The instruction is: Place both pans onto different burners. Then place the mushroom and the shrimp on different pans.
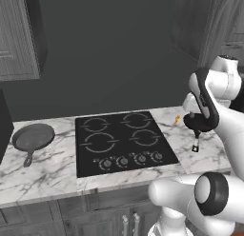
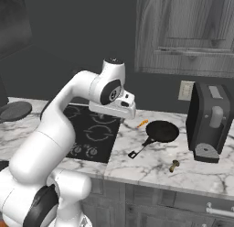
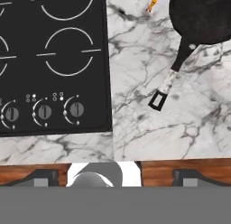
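Two pans, both on the marble counter (image 1: 43, 171), neither on a burner. Grey skillet (image 1: 33, 137) left of the cooktop (image 1: 121, 142), handle toward the front edge. Black pan (image 2: 162, 131) right of the cooktop, thin handle slanting toward the counter front; in the hand view, its handle ends in a small square loop.

Four burners on the black glass, drawn as grey rings: two at the back, two at the front, all bare. Nearest to the black pan, the right front burner (image 3: 68, 51). Four knobs (image 1: 123, 161) in a row along the cooktop's front strip; three of them in the hand view.

One shrimp (image 2: 142, 123), orange, on the counter just beside the black pan's rim on the cooktop side, apart from it. One mushroom (image 2: 173, 165), brownish, near the counter's front edge, well apart from the pan and right of its handle tip.

One gripper (image 2: 122, 112), above the counter at the cooktop's right edge, looking down at the pan handle; spread wide, holding nothing.

One dark coffee machine (image 2: 211, 121) right of the black pan.
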Controlling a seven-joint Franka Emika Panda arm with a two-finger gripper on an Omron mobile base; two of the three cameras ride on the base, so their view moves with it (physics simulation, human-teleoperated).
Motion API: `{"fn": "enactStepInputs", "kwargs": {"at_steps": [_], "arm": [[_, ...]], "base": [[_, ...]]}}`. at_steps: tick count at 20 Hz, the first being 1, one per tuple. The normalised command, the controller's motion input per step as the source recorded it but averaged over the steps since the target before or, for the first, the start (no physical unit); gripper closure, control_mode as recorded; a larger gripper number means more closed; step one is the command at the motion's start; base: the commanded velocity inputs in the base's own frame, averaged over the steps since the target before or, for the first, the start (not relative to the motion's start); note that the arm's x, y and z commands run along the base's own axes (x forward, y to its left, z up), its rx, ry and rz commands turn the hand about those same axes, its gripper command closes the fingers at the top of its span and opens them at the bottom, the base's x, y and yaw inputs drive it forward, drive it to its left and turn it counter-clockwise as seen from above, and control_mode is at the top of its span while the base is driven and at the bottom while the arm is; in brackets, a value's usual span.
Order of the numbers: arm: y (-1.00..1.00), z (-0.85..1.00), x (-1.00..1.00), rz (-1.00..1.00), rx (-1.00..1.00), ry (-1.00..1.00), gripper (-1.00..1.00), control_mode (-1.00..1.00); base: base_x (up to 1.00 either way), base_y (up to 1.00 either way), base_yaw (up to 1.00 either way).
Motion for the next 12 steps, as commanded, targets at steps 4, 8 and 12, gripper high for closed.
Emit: {"fn": "enactStepInputs", "kwargs": {"at_steps": [4, 8, 12], "arm": [[-0.21, -0.29, 0.07, -0.03, -0.02, 0.01, -1.00, -1.00], [-0.31, -0.39, 0.03, -0.04, 0.00, 0.00, -1.00, -1.00], [-0.47, -0.32, 0.00, 0.00, 0.00, 0.00, -1.00, -1.00]], "base": [[0.00, 0.00, 0.00], [0.00, 0.00, 0.00], [0.00, 0.00, 0.00]]}}
